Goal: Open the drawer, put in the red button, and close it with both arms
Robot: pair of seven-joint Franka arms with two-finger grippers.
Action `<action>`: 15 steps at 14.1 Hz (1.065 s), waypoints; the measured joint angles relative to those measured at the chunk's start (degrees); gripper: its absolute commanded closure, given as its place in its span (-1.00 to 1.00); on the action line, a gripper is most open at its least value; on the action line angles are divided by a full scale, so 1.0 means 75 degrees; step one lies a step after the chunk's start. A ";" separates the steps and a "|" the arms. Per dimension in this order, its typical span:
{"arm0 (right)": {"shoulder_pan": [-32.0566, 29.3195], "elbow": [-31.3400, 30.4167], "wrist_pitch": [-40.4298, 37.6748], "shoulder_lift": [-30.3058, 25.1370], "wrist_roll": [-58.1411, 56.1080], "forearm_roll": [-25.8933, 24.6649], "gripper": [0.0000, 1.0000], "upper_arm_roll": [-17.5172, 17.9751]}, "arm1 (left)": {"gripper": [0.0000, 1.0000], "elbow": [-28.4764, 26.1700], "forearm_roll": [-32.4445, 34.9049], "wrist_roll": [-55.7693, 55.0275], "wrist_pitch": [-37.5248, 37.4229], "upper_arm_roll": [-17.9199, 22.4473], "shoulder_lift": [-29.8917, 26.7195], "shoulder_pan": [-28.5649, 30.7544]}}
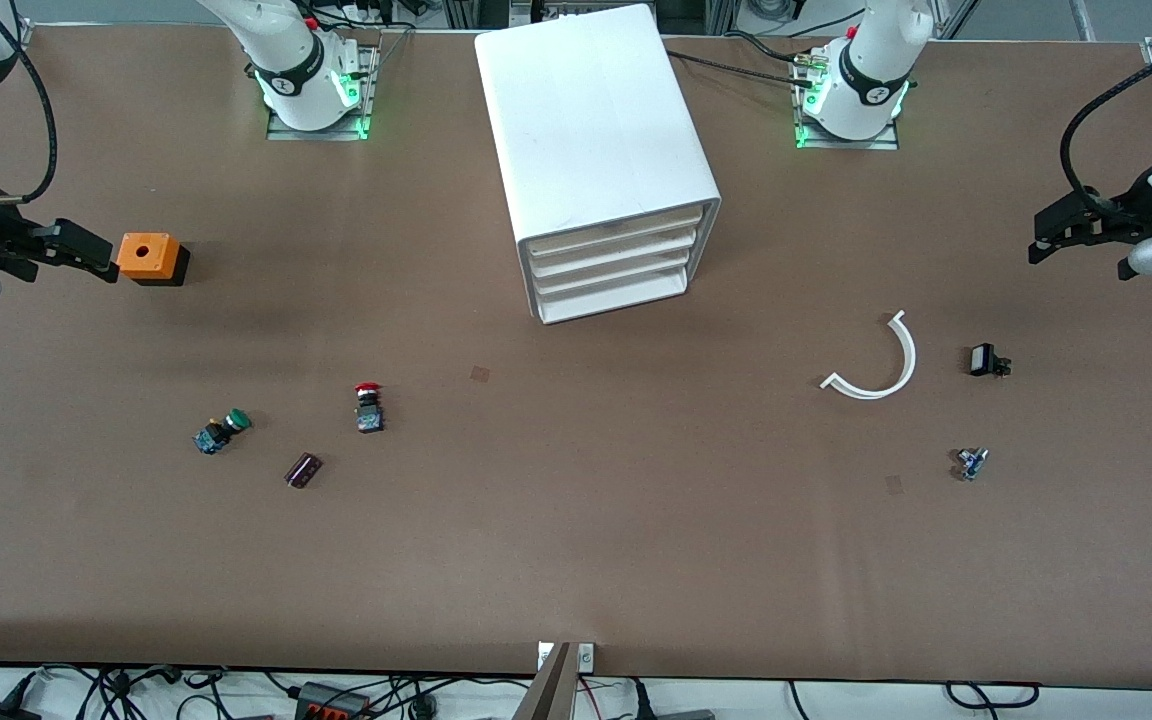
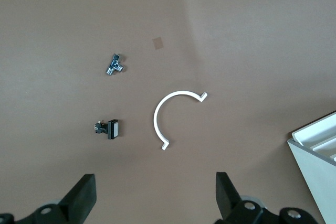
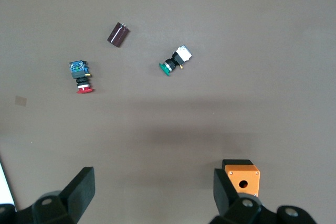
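The white cabinet [image 1: 596, 140] stands at the table's middle between the arm bases; its corner shows in the left wrist view [image 2: 320, 156]. Its top drawer [image 1: 619, 230] is shut, flush with the three trays below. The red button [image 1: 368, 408] lies on the table nearer the camera, toward the right arm's end, and shows in the right wrist view [image 3: 81, 77]. My right gripper [image 1: 101, 255] is open and empty, up in the air beside the orange box [image 1: 148, 258]; it shows in its wrist view [image 3: 152, 182]. My left gripper [image 1: 1039, 238] is open and empty, up over the left arm's end [image 2: 155, 187].
A green-capped switch [image 1: 221, 432] and a dark cylinder [image 1: 303, 469] lie near the red button. A white curved strip [image 1: 876, 362], a small black part [image 1: 986, 360] and a small blue part [image 1: 971, 462] lie toward the left arm's end.
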 measured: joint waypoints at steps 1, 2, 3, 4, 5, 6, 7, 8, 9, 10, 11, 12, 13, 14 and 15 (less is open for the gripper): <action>0.0000 0.0000 -0.0001 0.0000 -0.0001 0.0000 -1.00 0.0001 | -1.00 0.0000 0.0000 0.0000 0.0000 0.0000 0.0000 0.0000; 0.0000 0.0000 -0.0003 0.0000 -0.0001 0.0000 -1.00 0.0001 | -1.00 0.0001 0.0000 0.0000 0.0000 0.0000 0.0000 0.0000; 0.0000 0.0000 -0.0006 0.0000 -0.0002 0.0000 -1.00 0.0002 | -1.00 0.0001 0.0000 0.0000 0.0000 0.0000 0.0000 0.0000; 0.0000 0.0000 -0.0008 0.0000 -0.0002 0.0000 -1.00 0.0002 | -1.00 0.0001 0.0002 0.0000 0.0000 0.0000 0.0000 0.0000; 0.0000 0.0000 -0.0013 0.0000 -0.0002 0.0000 -1.00 0.0002 | -1.00 0.0001 0.0003 0.0000 0.0000 0.0000 0.0000 0.0000; 0.0000 -0.0002 -0.0022 0.0002 -0.0002 0.0000 -1.00 0.0002 | -1.00 0.0001 0.0003 0.0000 0.0000 0.0000 0.0000 -0.0001; -0.0001 -0.0012 -0.0027 0.0023 -0.0002 0.0000 -1.00 0.0002 | -1.00 0.0001 0.0003 0.0000 -0.0005 0.0000 0.0001 -0.0002; -0.0002 -0.0019 -0.0028 0.0089 -0.0002 0.0000 -1.00 0.0002 | -1.00 0.0003 0.0003 0.0000 -0.0072 0.0000 0.0003 -0.0005; 0.0009 -0.0016 -0.0024 0.0211 -0.0014 0.0001 -1.00 0.0009 | -1.00 0.0007 0.0003 0.0000 -0.0279 -0.0002 0.0004 -0.0011; 0.0066 0.0008 -0.0003 0.0388 -0.0041 0.0001 -1.00 0.0032 | -1.00 0.0010 0.0003 0.0000 -0.0605 -0.0007 0.0008 -0.0028; 0.0218 0.0057 0.0034 0.0596 -0.0049 -0.0002 -1.00 0.0049 | -1.00 0.0011 0.0002 0.0000 -0.1005 -0.0026 0.0012 -0.0047; 0.0436 0.0143 0.0071 0.0833 -0.0049 -0.0018 -1.00 0.0062 | -1.00 0.0012 -0.0006 0.0007 -0.1496 -0.0087 0.0023 -0.0060; 0.0649 0.0261 0.0101 0.1083 -0.0040 -0.0032 -1.00 0.0081 | -1.00 0.0007 -0.0036 0.0022 -0.2096 -0.0210 0.0066 -0.0078; 0.0817 0.0363 0.0110 0.1312 -0.0026 -0.0035 -1.00 0.0094 | -1.00 -0.0001 -0.0124 0.0029 -0.2613 -0.0408 0.0166 -0.0089; 0.0933 0.0433 0.0119 0.1520 -0.0011 -0.0035 -1.00 0.0099 | -1.00 -0.0017 -0.0270 0.0028 -0.2898 -0.0615 0.0340 -0.0111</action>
